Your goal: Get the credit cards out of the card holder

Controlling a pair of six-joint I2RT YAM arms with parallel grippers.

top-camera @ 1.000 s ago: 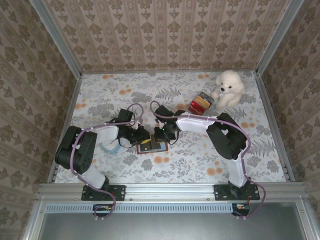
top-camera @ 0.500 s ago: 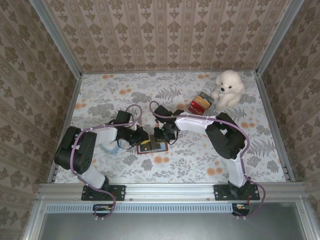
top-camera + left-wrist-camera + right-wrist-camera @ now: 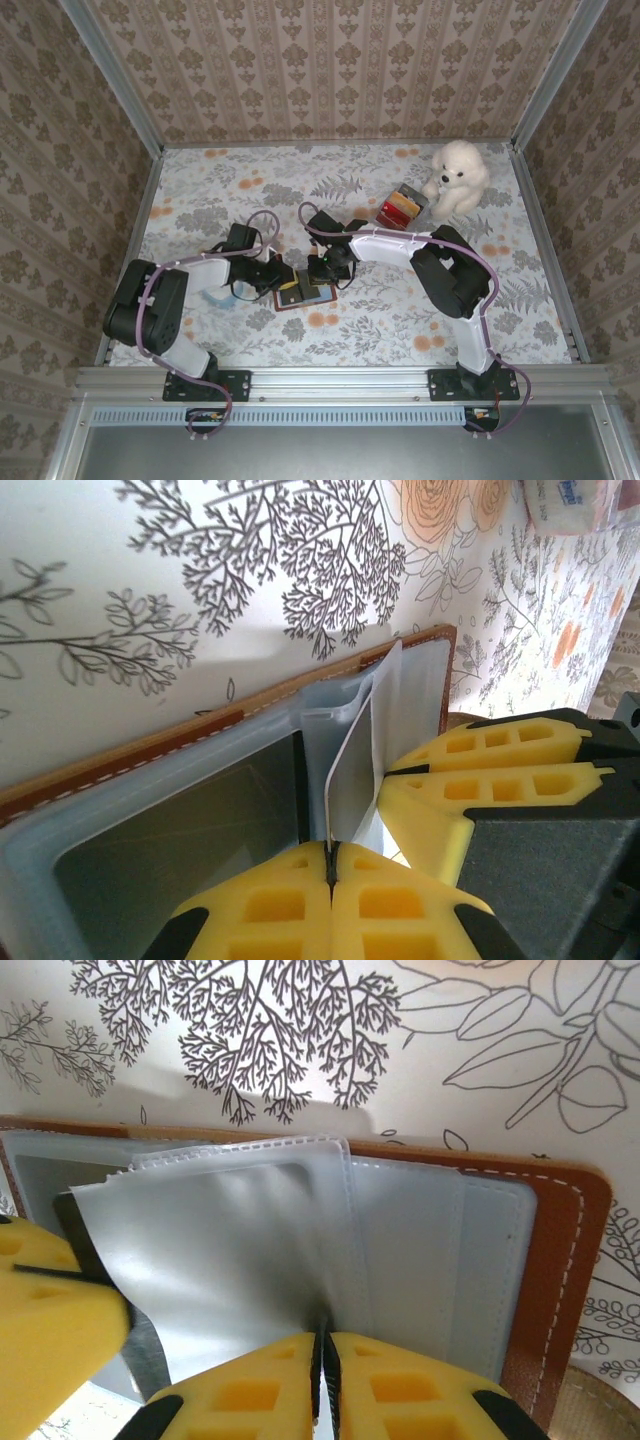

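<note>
At mid-table lies the open card holder (image 3: 305,294). Left gripper (image 3: 328,855) is clamped on a thin card (image 3: 352,770) edge; right gripper (image 3: 320,1345) pinches the floppy plastic sleeve (image 3: 230,1250) — cards likely stiff, slick; grip the exposed edge.

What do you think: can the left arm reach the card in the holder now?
Probably yes: the left gripper is shut on the card, while the right gripper pinches the sleeve.
</note>
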